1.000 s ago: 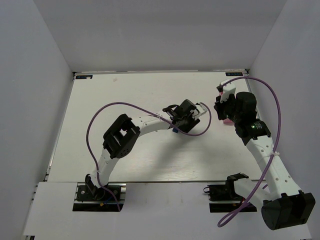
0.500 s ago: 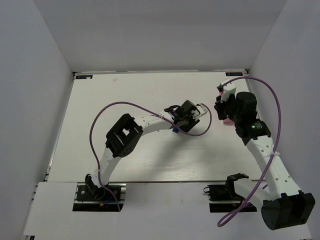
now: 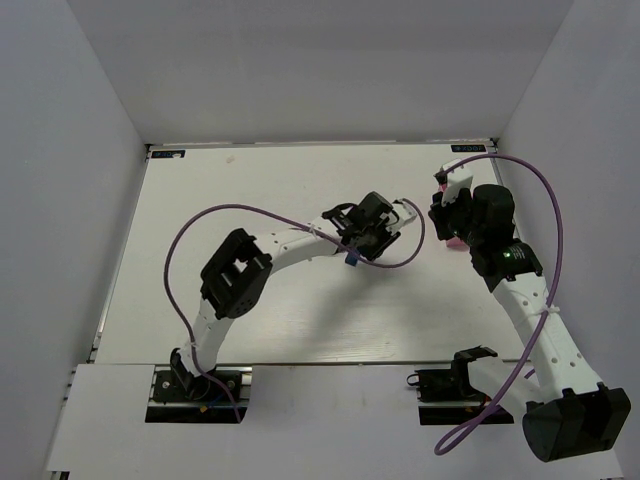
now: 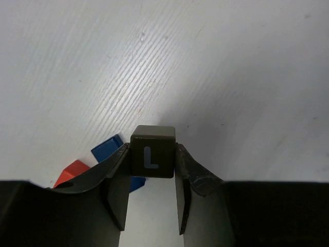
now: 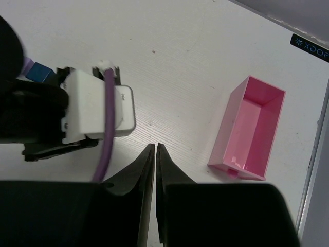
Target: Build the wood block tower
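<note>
1. Olive-grey wood block, face marked "L", is pinched between the two fingers of the left end effector. Both side faces are in contact and the block looks level in the left wrist view.
2. Blue block and red block sit just beside the left finger, low-left in that view. A sliver of blue also shows between the fingers, below the held block. I read these as the tower so far. Can't tell whether they are stacked or side by side, or whether the held block touches them.
3. Top view: all this is mid-surface under the left arm. Only a bit of blue shows at the wrist's edge.
4. Step in hand, my read: seat the L block on that cluster. The build looks early.
5. To do it well:
   - Shift toward the blue/red pair until the held block is centred over them, not overhanging.
   - Come down straight and slowly.
   - Spread the fingers only once the block is seated flat.
   - Spread them just enough to clear, since the left finger is right beside the blue block and could knock it.
   - Lift straight up afterwards.
6. Right end effector: fingers pressed together, nothing between them, over bare surface.
7. Pink box lies near it on the right, apart from it, with nothing showing inside. The left wrist is close by, so the right arm is best left where it is during the placement.
</note>
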Tool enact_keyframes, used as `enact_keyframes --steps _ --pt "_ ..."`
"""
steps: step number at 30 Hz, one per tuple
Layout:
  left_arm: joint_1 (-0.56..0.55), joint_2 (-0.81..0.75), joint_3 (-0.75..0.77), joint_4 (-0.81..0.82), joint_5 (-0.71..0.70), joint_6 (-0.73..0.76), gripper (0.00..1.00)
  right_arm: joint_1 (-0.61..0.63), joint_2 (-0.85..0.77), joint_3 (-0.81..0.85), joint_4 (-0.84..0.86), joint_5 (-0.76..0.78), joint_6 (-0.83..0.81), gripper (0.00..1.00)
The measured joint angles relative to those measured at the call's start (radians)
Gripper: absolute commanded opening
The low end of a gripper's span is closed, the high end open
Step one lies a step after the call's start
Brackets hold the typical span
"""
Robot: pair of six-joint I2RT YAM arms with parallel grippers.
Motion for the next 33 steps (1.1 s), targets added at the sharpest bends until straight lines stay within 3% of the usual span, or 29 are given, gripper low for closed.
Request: enact_keyframes --steps 4,12,13,15,24,33 --pt "0.0 -0.137 -0.019 -0.006 0.044 0.002 0.09 0.0 -0.003 -0.007 0.006 0.0 -0.001 0.12" --pt "0.035 -0.521 -0.203 0.008 0.074 0.06 0.08 -0.001 -0.003 -0.012 0.007 -0.012 -0.01 0.13" --pt "0.046 -0.549 -0.221 0.008 0.073 0.071 0.0 -0.001 -0.003 -0.012 0.007 -0.017 -0.012 0.13" --pt "0.079 -0.589 -0.249 0.003 0.071 0.097 0.0 0.0 -0.002 -0.012 0.007 -0.024 -0.015 0.13" --pt "0.276 -0.546 -0.27 -0.051 0.108 0.2 0.0 0.0 0.013 -0.012 0.006 -0.068 -0.027 0.13" --pt "0.427 -0.484 -0.27 -0.061 0.311 0.37 0.0 0.002 0.019 -0.012 0.006 -0.097 -0.049 0.13"
